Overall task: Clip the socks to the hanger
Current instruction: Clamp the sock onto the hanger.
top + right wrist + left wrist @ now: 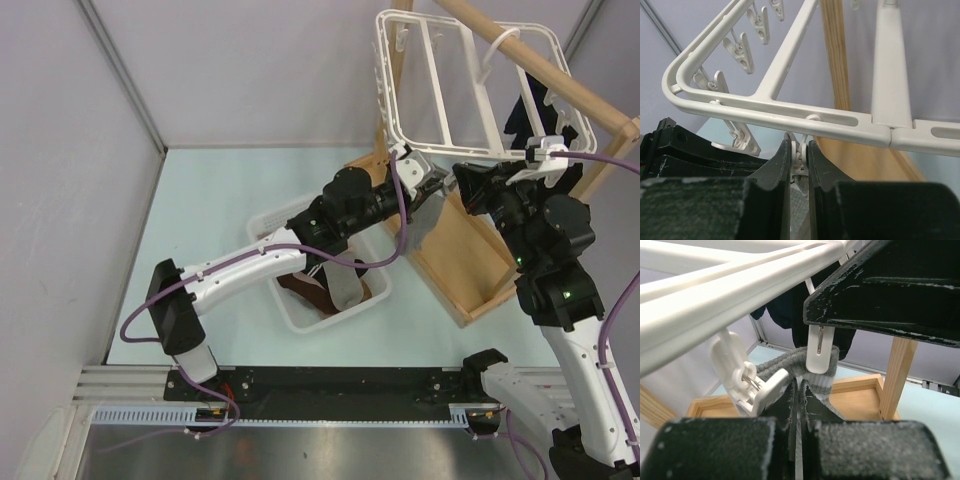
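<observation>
Grey sock (822, 382), pinched in the closed left gripper (798, 400), meets the clip (819, 354) on the white hanger (765, 106); the right gripper (799, 162) squeezes that clip. Releasing too early could let the sock slip out, unclipped.

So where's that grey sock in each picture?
Top external: grey sock hangs centre right, below the hanger.
Left wrist: centre, pinched in the left claw, under a clip.
Right wrist: probably the grey sliver bottom centre.
Shared landmark: the white hanger.
</observation>
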Robot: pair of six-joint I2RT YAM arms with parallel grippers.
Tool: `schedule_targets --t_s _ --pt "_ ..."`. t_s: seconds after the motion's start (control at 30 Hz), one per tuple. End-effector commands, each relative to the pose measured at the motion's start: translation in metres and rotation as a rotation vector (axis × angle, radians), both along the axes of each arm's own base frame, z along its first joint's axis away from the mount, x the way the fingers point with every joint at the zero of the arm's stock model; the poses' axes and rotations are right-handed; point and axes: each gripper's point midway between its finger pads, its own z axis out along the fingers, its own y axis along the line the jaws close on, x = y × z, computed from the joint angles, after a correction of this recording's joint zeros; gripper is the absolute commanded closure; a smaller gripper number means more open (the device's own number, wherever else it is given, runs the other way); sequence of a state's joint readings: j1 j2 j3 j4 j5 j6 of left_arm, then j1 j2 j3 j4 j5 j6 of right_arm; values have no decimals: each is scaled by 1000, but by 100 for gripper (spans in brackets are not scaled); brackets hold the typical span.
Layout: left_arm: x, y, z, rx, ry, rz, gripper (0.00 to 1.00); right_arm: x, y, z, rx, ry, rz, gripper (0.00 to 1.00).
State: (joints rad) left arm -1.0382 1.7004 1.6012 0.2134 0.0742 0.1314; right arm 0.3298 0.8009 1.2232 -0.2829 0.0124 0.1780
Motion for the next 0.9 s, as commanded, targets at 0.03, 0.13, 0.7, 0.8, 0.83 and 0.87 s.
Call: schedule_targets --t_s 0.03,0.13,0.7,0.8,0.83,0.87 --pt "-13 2 35 -62 -42 -25 100 -3 8 -12 -31 35 46 90" --pt "-14 2 35 -62 -45 -28 100 -3 8 -12 -29 35 48 90" --pt "-16 5 42 -87 -57 -20 82 -4 6 -14 -28 42 39 37" --pt "-18 6 36 -87 -51 -23 60 -5 5 -12 -26 35 33 37" --pt "-19 9 41 -104 -57 -23 54 -6 4 -11 -26 33 31 37" --pt "-19 11 32 -94 -51 -20 47 -5 4 -11 -26 33 29 37"
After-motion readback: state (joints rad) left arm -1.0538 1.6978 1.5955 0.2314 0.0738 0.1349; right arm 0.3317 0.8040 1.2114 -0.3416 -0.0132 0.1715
